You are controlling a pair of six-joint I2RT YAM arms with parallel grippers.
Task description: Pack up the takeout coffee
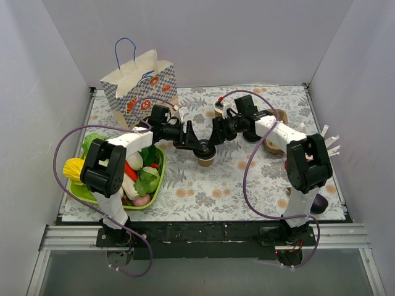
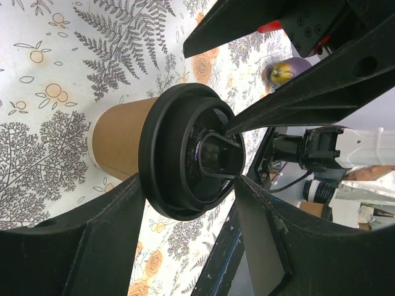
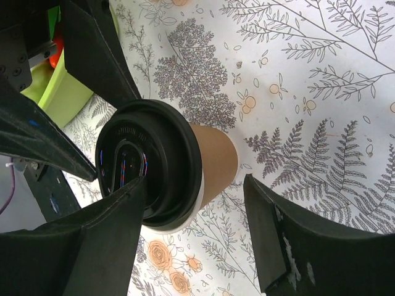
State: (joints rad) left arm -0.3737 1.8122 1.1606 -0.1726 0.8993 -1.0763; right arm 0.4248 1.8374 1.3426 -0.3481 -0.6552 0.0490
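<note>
Behind the takeout coffee [image 1: 206, 155] stands a paper bag [image 1: 139, 85].

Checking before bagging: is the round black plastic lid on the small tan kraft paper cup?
On. The round black plastic lid caps the small tan kraft paper cup in both wrist views; fully snapped, cannot tell.

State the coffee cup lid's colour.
Black; the lid shows best in the left wrist view.

The floral-printed table [image 1: 259, 185] carries a tan kraft paper cup [image 1: 206, 159] with a round black lid, upright near its middle. A patterned paper bag [image 1: 139, 86] stands far left, a lime-green plastic tray [image 1: 159, 179] near left, and a brown cardboard carrier [image 1: 271, 147] right.
</note>
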